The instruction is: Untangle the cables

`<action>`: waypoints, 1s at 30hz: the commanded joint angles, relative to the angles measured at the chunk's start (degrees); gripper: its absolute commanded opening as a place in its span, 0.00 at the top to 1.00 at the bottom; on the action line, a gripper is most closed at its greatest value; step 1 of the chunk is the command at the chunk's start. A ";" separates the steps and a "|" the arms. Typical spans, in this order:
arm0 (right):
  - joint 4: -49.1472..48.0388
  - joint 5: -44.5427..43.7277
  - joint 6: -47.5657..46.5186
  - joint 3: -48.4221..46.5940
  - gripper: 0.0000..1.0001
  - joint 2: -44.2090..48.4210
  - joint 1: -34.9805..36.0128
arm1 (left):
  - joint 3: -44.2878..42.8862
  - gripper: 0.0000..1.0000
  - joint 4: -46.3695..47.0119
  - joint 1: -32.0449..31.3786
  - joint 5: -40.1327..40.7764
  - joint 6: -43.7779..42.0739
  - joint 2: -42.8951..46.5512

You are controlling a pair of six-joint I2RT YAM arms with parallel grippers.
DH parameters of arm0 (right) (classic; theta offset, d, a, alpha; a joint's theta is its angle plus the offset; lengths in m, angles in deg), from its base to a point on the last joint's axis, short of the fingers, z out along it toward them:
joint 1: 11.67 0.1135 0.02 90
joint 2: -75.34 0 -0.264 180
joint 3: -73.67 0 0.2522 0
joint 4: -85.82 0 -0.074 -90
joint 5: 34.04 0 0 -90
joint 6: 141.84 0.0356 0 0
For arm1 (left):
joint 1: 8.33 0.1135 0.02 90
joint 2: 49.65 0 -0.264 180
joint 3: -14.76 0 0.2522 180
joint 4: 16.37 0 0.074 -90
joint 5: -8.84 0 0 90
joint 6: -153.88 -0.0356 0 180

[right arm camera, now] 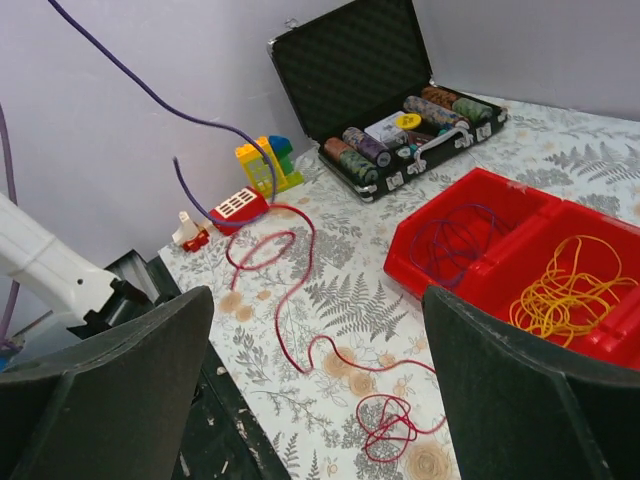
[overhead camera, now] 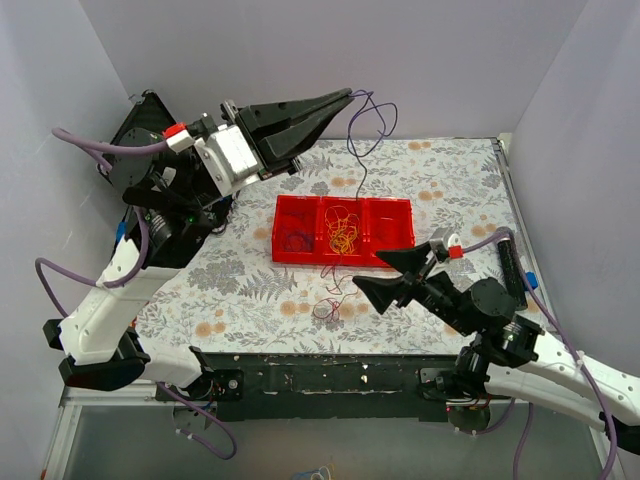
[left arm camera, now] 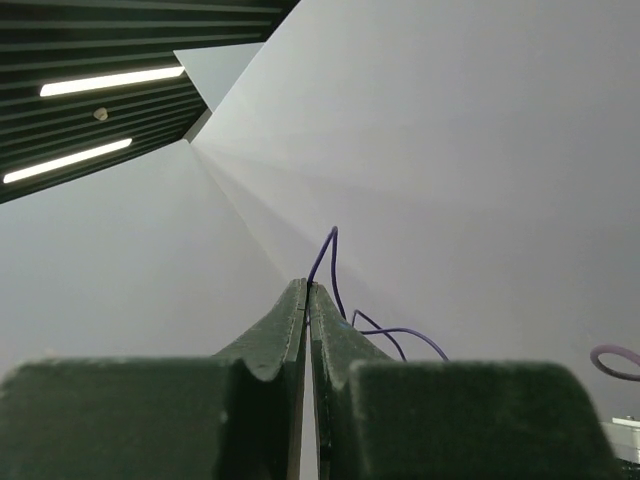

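A fern-and-flower patterned cloth [overhead camera: 250, 290] is covering the table, with pale lilac walls closing it in on three sides. A red tray [overhead camera: 277, 232] with three compartments is sitting in the middle. The left gripper [overhead camera: 349, 94] is hanging high above the far side of the table with its jaws pressed together on a purple cable [overhead camera: 352, 140], which is looping out from the tips and trailing down toward the tray. The right gripper [overhead camera: 369, 270] is hovering just in front of the tray, jaws spread wide and holding nothing. Yellow cables [overhead camera: 343, 235] are lying bunched in the middle compartment, and purple strands [overhead camera: 297, 240] are curling in the left one. A red cable [right arm camera: 290, 300] is snaking across the cloth in front of the tray. At the table's left edge, an open black case [right arm camera: 390, 90] and some toy blocks [right arm camera: 265, 160] are sitting.
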 commanded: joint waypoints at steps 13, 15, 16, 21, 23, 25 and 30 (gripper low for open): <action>-14.27 2.42 -2.77 6.27 0.50 -15.98 0.37 | -0.20 1.00 3.25 -0.17 2.20 -4.40 0.99; -13.04 1.37 -1.55 9.52 0.68 -14.93 0.46 | 1.74 1.00 8.86 -0.25 5.63 -7.55 1.69; -12.42 0.66 -0.76 10.84 0.76 -14.22 0.37 | 3.14 1.00 12.20 -0.25 8.08 -10.27 1.95; -8.12 -1.62 4.16 17.17 0.95 -8.69 0.46 | 0.26 1.00 22.43 -0.25 20.92 -19.34 -1.46; -5.22 -2.76 5.40 19.02 0.99 -6.32 0.55 | 0.59 1.00 22.95 -0.17 22.08 -20.23 -1.56; -2.68 -3.73 6.36 20.51 0.99 -4.21 0.37 | 4.97 1.00 27.76 -0.16 22.17 -21.37 -0.42; 2.43 -5.50 9.97 24.12 0.99 -0.51 0.46 | 1.40 1.00 30.72 0.01 27.35 -23.57 -4.10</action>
